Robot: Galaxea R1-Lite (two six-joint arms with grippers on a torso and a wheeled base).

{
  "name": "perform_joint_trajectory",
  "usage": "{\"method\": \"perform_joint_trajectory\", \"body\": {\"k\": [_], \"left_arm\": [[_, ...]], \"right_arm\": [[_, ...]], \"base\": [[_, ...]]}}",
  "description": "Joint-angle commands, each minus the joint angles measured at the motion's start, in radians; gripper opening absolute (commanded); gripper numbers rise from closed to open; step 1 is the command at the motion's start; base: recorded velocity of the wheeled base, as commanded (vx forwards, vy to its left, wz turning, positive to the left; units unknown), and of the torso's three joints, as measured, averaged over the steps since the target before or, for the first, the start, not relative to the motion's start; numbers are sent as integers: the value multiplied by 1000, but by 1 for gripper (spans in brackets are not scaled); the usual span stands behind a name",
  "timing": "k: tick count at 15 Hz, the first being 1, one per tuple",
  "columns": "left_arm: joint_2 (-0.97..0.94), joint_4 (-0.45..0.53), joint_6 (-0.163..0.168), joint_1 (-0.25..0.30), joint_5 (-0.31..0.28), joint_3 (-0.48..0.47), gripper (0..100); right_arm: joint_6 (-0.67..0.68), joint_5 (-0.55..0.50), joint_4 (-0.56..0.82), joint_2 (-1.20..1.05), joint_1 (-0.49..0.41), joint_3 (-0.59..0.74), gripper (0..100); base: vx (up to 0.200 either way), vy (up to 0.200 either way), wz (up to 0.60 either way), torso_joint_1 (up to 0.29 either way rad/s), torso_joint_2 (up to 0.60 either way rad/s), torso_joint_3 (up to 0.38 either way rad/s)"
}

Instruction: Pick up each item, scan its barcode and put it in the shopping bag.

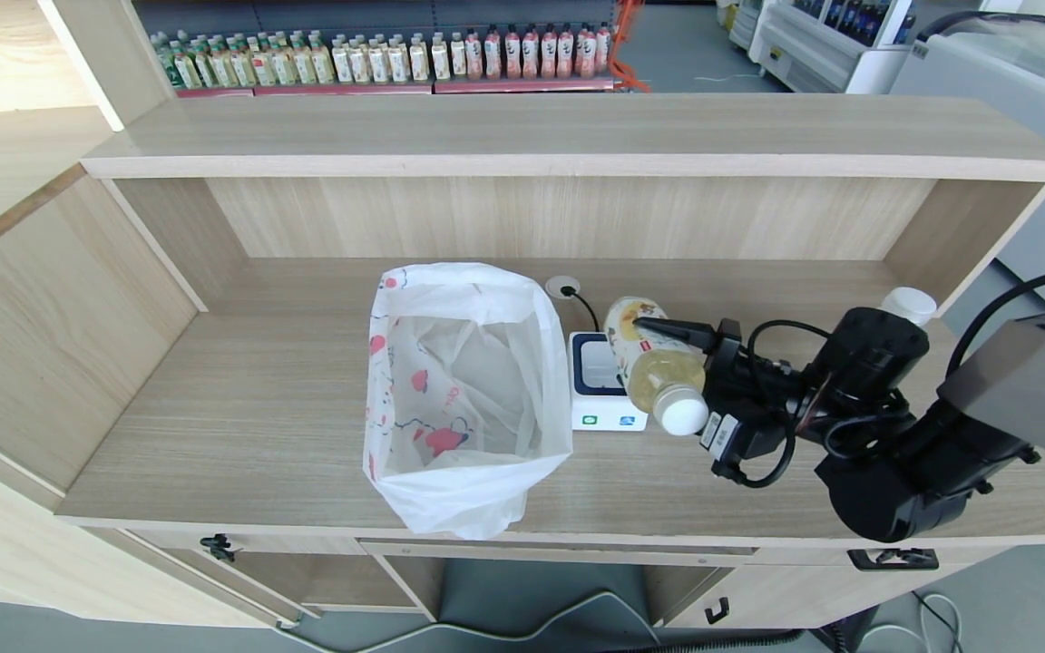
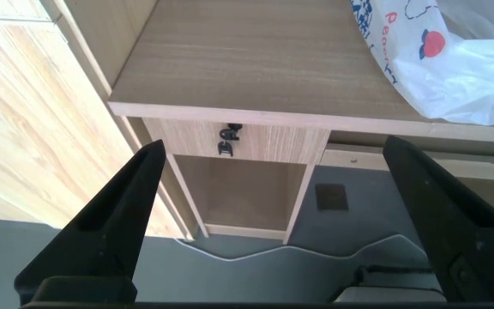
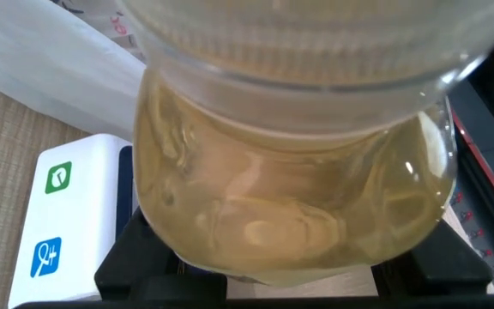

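One labelled bottle (image 1: 656,363) sits clamped in right fingers (image 1: 681,332) above scanner (image 1: 600,413); left fingers (image 2: 114,232) apart.

bottle (image 1: 654,363) covers the right side of the scanner (image 1: 597,404); it overflows the right wrist frame, both ends cropped (barcode not discernible anywhere); white cap (image 1: 909,304) behind right arm (image 1: 876,363), body hidden, probably another bottle; shopping bag (image 2: 440,64) cut by left wrist frame's edge
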Motion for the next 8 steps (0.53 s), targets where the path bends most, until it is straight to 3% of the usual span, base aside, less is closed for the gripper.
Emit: {"method": "perform_joint_trajectory", "body": {"k": [1, 8], "left_arm": [[0, 0, 0, 1, 0, 0, 100], [0, 0, 0, 1, 1, 0, 100]], "right_arm": [[-1, 0, -1, 2, -8, 0, 0], [1, 0, -1, 5, -10, -1, 0]], "base": [[0, 0, 0, 0, 0, 0], [0, 0, 0, 0, 0, 0]]}}
